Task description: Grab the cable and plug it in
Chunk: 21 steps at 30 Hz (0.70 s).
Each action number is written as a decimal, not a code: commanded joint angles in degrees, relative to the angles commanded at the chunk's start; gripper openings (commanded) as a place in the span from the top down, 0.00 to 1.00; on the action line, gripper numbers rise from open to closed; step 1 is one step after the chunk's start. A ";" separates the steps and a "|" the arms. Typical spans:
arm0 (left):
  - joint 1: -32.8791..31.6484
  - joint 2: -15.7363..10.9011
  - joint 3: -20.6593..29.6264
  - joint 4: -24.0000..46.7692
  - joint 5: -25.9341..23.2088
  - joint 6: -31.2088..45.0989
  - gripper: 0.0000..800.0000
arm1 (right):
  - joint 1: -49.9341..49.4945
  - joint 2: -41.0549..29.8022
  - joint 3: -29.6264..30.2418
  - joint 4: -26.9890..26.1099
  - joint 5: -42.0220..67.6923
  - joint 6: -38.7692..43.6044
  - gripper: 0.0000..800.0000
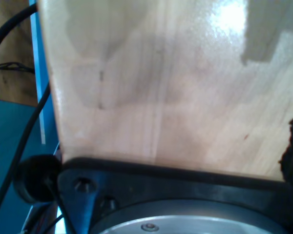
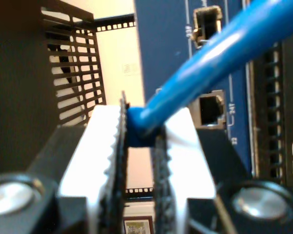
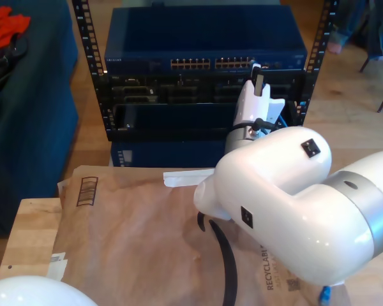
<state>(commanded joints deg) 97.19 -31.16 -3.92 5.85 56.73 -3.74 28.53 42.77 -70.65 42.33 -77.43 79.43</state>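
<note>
Wooden tabletop [image 3: 25, 233] mostly covered by a sheet of brown packing paper [image 3: 134, 236], and behind it a black server rack [image 3: 83, 38] with a blue network switch [image 3: 140, 44] on top showing rows of ports.

Going from the exterior view's left: a blue couch-ish thing [image 3: 25, 127] with something red on it, then the rack, then a big white arm [image 3: 287, 191] reaching from the exterior view's lower right toward the rack's right end. A scrap of blue shows by the exterior view's bottom edge, near that arm.

My second gripper [image 2: 142, 131] is clamped on the cable [image 2: 219, 53], right at its blue end piece, pinched between the toothed pads [image 2: 107, 161]. The cable's long axis runs diagonally away from the jaws, up across a blue panel [image 2: 161, 44] with an open port [image 2: 211, 108] just beyond. Can't tell how the plug tip itself is turned.

My first wrist view has pale wood [image 1: 176, 83] with black cords [image 1: 19, 136] beside it. The first gripper is open.
</note>
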 joint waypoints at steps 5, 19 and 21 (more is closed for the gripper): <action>0.00 0.00 0.00 0.00 0.00 0.00 0.00 | 0.00 1.23 -0.88 0.00 0.00 -0.09 1.00; 0.00 0.00 0.00 -0.09 0.00 0.00 0.00 | -0.09 3.78 -4.66 0.79 -0.09 -2.20 1.00; 0.00 0.00 0.00 0.00 0.00 0.00 0.00 | -0.09 3.69 -4.66 1.58 -0.09 -2.20 1.00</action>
<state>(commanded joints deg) 97.19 -31.16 -3.92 5.85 56.73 -3.74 28.44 46.46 -75.31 43.91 -77.52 77.23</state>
